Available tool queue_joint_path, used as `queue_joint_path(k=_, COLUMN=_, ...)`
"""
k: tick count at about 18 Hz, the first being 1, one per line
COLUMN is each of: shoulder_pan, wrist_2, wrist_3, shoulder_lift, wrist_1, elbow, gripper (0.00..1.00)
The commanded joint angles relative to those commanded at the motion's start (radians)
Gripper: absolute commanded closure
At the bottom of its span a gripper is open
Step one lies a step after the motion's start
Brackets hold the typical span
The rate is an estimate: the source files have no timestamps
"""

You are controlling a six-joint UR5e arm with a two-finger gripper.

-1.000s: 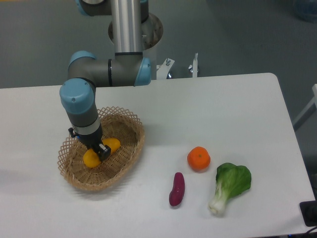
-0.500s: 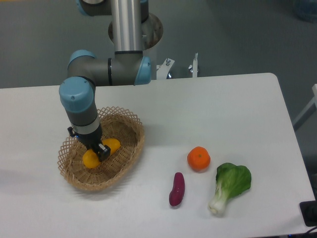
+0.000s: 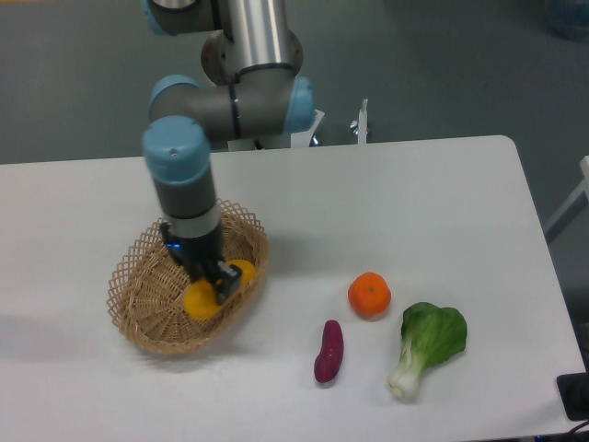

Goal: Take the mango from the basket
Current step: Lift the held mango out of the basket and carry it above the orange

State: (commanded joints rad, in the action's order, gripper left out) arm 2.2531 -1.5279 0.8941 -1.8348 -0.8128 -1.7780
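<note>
The mango, smooth and yellow-orange, is held crosswise in my gripper, which is shut on its middle. It hangs over the right part of the tan wicker basket, above the inner wall near the rim. The black fingers hide the mango's centre; its two ends stick out on either side. The arm comes down from the upper left.
A round orange tangerine, a dark purple sweet potato and a green bok choy lie on the white table to the right of the basket. The robot base stands behind the table.
The gripper has moved to the right and slightly up with the mango in it, from the basket's middle toward its right rim. The arm has swung right too.
</note>
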Motion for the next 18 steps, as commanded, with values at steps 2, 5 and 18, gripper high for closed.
queue_joint_path(k=2, shoulder_pan=0.054, wrist_2=0.009, wrist_3=0.067, shoulder_lift=0.011, wrist_1=-0.043, elbow=0.018, gripper=0.54)
queue_joint_path(k=5, shoulder_pan=0.143, wrist_2=0.035, wrist_3=0.159, shoulder_lift=0.026, wrist_1=-0.103, elbow=0.043, gripper=0.54)
queue_joint_path(k=18, shoulder_pan=0.407, wrist_2=0.095, wrist_3=0.529, shoulder_lift=0.065, wrist_1=-0.319, elbow=0.120, gripper=0.54)
